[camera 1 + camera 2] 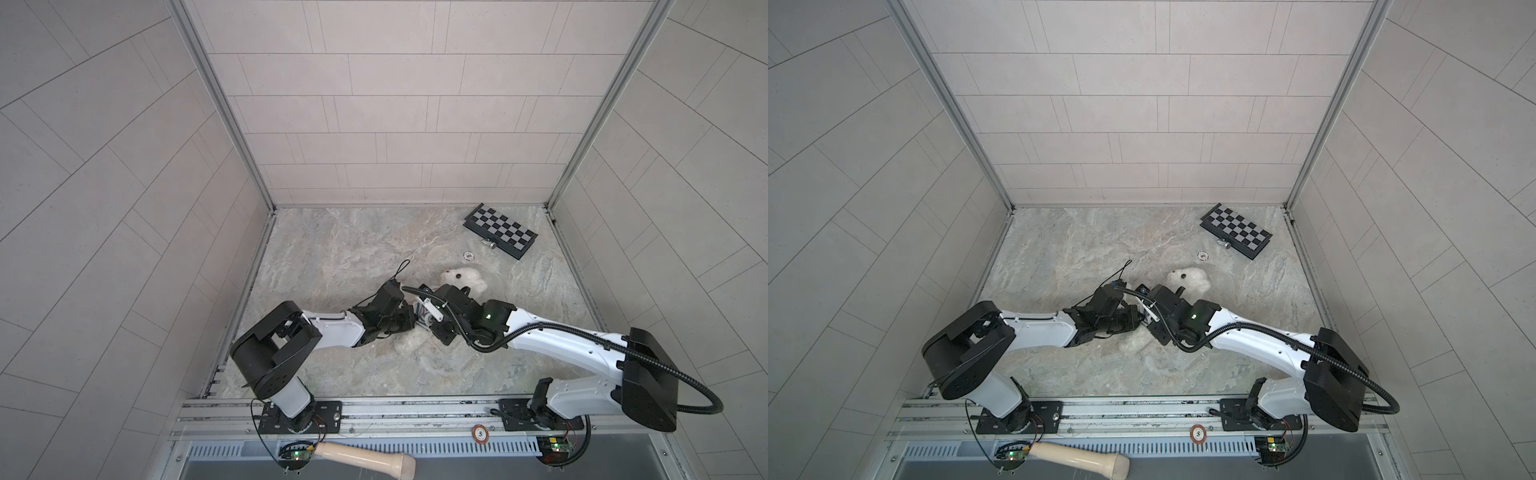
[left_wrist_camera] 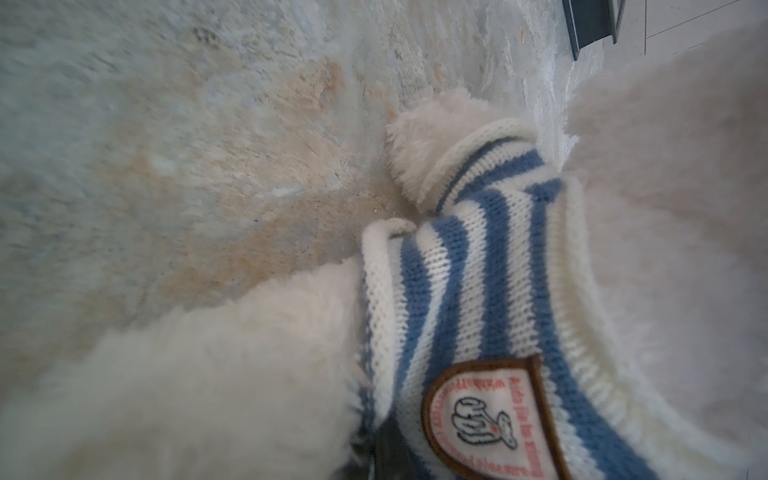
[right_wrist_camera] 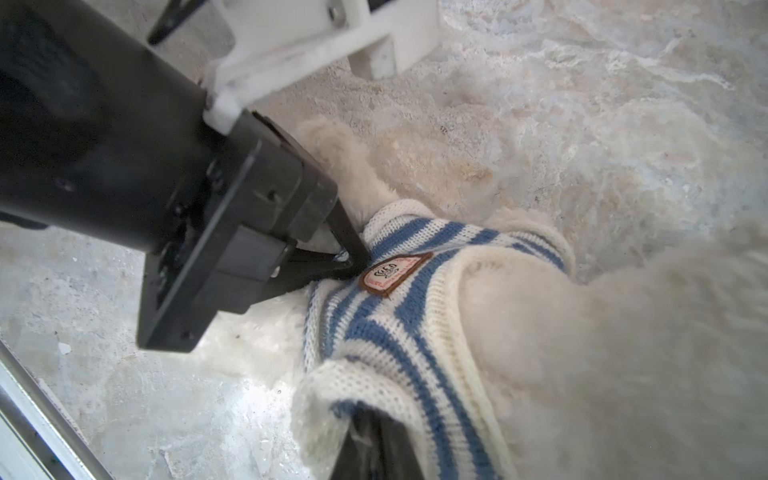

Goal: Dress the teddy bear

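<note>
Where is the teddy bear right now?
In both top views the teddy bear lies near the middle, beneath the meeting left arm and right arm, its head poking out toward the back-right chessboard.

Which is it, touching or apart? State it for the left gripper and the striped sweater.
Touching. The right wrist view shows the left gripper, shut, pinching the striped sweater beside the badge.

The teddy bear lies in the middle of the bench under the left arm and right arm. A chessboard sits in the far right corner.
</note>
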Robot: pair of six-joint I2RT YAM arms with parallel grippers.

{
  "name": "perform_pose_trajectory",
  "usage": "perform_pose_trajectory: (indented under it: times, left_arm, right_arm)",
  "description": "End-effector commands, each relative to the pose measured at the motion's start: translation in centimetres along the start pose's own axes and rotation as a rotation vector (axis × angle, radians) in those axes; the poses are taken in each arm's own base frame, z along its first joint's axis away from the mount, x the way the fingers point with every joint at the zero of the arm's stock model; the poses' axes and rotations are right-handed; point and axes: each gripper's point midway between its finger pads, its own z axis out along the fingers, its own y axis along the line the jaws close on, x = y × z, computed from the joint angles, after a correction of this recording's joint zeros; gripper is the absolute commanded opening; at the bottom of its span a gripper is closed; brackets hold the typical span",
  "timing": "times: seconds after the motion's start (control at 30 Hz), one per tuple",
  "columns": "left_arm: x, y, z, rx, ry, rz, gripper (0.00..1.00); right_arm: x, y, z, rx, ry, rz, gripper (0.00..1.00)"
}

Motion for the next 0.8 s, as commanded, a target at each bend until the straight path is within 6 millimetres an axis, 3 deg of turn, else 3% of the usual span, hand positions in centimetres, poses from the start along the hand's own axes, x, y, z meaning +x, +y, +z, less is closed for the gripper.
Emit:
perform_pose_trajectory:
  times: [0.0, 0.17, 0.4, 0.6, 0.77]
  left_arm:
    - [0.8, 0.5, 0.6, -0.021, 0.035, 0.0, 0.0]
    - [1.1, 0.2, 0.8, -0.013, 0.046, 0.01, 0.0]
    - [1.7, 0.5, 1.2, -0.015, 0.06, 0.01, 0.0]
    - [2.1, 0.6, 1.4, -0.01, 0.073, 0.013, 0.0]
    - [2.5, 0.7, 1.5, -0.009, 0.081, 0.022, 0.0]
  right_arm:
    - [-0.4, -1.1, 0.1, 0.056, 0.0, -0.014, 0.18]
    - [-0.4, -1.5, 0.8, 0.08, 0.012, -0.007, 0.27]
    - [-0.3, -3.1, 1.4, 0.174, 0.015, 0.033, 0.32]
    - [0.0, -5.1, 1.8, 0.219, -0.003, 0.12, 0.32]
    - [-1.2, -4.9, 0.6, 0.162, -0.08, 0.186, 0.32]
